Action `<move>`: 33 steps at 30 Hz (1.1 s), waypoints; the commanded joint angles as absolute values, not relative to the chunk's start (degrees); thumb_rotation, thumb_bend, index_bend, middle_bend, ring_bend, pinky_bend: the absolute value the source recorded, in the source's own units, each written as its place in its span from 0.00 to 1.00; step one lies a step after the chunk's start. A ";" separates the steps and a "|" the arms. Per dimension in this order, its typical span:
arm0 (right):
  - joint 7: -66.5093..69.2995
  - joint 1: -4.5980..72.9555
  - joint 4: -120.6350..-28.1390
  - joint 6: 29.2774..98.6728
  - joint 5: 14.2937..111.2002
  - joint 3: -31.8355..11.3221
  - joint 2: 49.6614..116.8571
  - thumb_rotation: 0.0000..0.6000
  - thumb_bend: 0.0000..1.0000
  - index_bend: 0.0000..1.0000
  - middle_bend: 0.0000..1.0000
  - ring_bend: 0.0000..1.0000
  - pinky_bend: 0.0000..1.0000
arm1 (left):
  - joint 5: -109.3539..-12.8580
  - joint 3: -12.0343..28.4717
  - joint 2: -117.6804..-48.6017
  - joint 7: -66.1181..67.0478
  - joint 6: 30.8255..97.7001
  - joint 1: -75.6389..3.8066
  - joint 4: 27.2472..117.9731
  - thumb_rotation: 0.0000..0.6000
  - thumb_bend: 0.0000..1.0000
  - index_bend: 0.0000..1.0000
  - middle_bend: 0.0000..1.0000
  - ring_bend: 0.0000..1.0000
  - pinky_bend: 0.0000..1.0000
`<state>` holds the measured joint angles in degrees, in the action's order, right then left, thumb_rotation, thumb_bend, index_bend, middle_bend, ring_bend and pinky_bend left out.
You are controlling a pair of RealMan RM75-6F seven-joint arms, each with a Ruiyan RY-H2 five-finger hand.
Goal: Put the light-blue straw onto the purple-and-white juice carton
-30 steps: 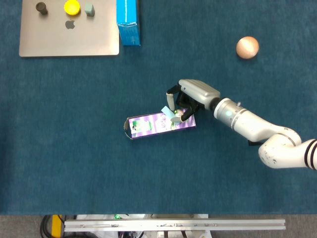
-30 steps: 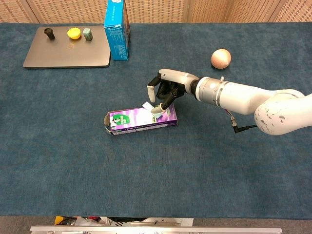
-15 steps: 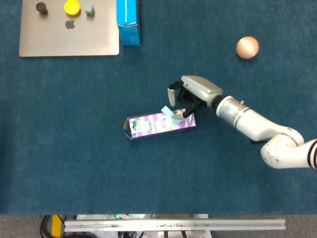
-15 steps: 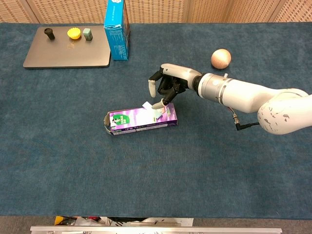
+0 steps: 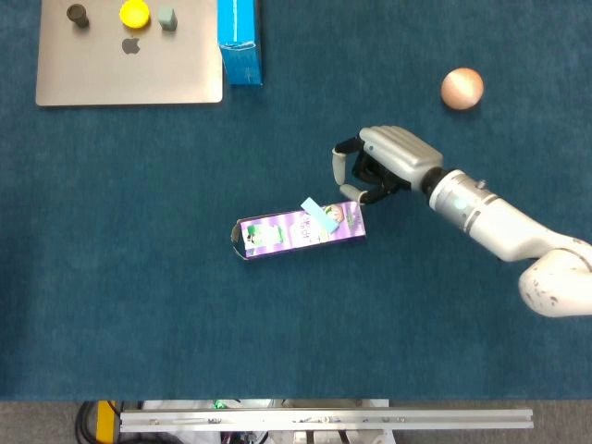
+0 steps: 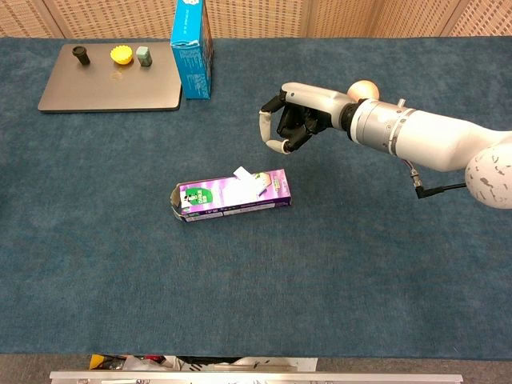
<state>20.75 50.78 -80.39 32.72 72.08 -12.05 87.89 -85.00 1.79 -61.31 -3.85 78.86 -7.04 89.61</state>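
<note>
Glossy purple carton (image 5: 298, 229), boxy, lies flat on the napped blue surface (image 5: 139, 305). Right robot hand (image 5: 375, 171) hovers beside it, fingers curled, grasping nothing. Chest view shows the clearance.

Bare cloth surrounds the carton (image 5: 299, 230); the right hand (image 5: 377, 166) hovers just beside its right end.

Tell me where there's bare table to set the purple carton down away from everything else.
Widest bare cloth lies below the purple carton, toward the table's near edge, and left of it under the laptop. The far-left corner is crowded: laptop, blue box. The right hand hangs above the carton's right end.
</note>
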 commanded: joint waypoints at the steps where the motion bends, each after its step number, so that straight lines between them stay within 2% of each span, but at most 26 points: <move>1: 16.18 51.61 -83.26 31.55 71.84 -10.49 84.51 1.00 0.92 0.54 1.00 1.00 1.00 | -84.92 1.62 -61.54 -4.13 78.78 -7.03 89.39 1.00 0.22 0.15 0.20 0.23 0.26; 3: 15.35 51.94 -84.38 30.92 71.63 -10.29 83.31 1.00 1.00 0.54 1.00 1.00 1.00 | -84.77 1.49 -61.80 -4.30 78.57 -7.03 89.11 1.00 0.22 0.15 0.20 0.23 0.26; 12: 13.35 54.47 -87.60 26.64 73.45 -8.85 79.53 1.00 1.00 0.54 1.00 1.00 1.00 | -84.08 1.23 -63.35 -4.41 78.92 -6.58 88.45 1.00 0.22 0.15 0.20 0.23 0.26; 17: 11.13 55.59 -88.78 25.14 75.02 -7.24 78.36 0.97 1.00 0.54 1.00 1.00 1.00 | -83.85 1.38 -64.14 -5.13 80.05 -6.01 88.38 1.00 0.22 0.15 0.20 0.23 0.26; 24: 6.71 56.09 -88.18 25.92 75.07 -5.17 79.68 0.96 1.00 0.54 1.00 1.00 1.00 | -83.67 1.17 -64.99 -5.79 80.53 -5.49 87.93 1.00 0.22 0.15 0.20 0.23 0.26; 33: 3.78 57.37 -86.07 27.03 72.82 -5.51 83.31 0.96 1.00 0.54 1.00 1.00 1.00 | -83.61 1.19 -64.98 -6.55 80.70 -5.31 87.59 1.00 0.22 0.15 0.20 0.23 0.26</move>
<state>4.20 57.07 -86.52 26.89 73.17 -5.38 82.81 -83.62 1.20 -64.98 -6.55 80.71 -5.31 87.60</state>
